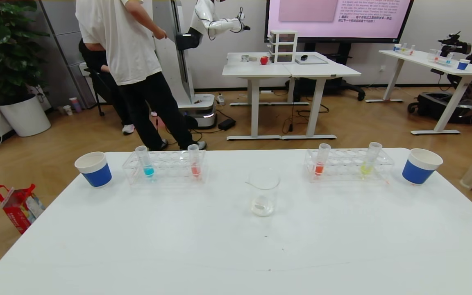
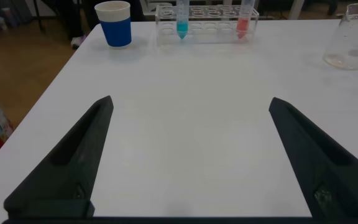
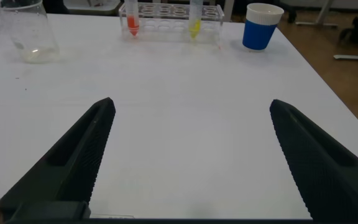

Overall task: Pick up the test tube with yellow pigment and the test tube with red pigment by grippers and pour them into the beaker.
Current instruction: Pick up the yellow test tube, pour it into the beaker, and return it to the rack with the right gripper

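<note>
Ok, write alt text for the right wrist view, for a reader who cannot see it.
The open right gripper hovers over a bare stretch of white table, holding nothing. At the far edge a clear rack holds an orange-red tube and the test tube with yellow pigment, with a blue paper cup beside it and the beaker off to the other side.

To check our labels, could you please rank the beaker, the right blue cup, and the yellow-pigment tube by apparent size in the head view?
1. Beaker, though it stands nearer the camera.
2. Right blue cup, nearly as large; order unsure.
3. Yellow-pigment tube, clearly slimmest.
</note>
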Controlling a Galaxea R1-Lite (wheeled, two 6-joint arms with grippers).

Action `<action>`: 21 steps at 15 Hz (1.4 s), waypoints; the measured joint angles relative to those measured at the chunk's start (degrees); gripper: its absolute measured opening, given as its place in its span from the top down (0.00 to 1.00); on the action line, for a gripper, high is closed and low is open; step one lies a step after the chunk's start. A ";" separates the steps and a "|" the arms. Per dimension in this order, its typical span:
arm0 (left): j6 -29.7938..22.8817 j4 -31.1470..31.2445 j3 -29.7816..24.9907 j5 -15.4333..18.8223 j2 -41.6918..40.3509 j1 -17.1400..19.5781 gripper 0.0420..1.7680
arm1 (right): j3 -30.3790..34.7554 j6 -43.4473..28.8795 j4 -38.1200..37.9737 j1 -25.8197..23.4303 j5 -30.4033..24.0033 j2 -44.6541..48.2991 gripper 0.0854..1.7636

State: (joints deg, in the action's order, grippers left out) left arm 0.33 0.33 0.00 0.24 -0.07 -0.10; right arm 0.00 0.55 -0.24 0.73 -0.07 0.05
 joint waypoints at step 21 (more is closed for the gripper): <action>0.02 0.00 0.00 0.05 0.00 0.00 0.01 | -9.80 0.05 17.10 0.11 -0.11 -18.29 0.02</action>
State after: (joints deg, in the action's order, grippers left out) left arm 0.35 0.33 0.00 0.29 -0.07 -0.10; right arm -9.80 0.60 16.86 0.84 -0.18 -18.24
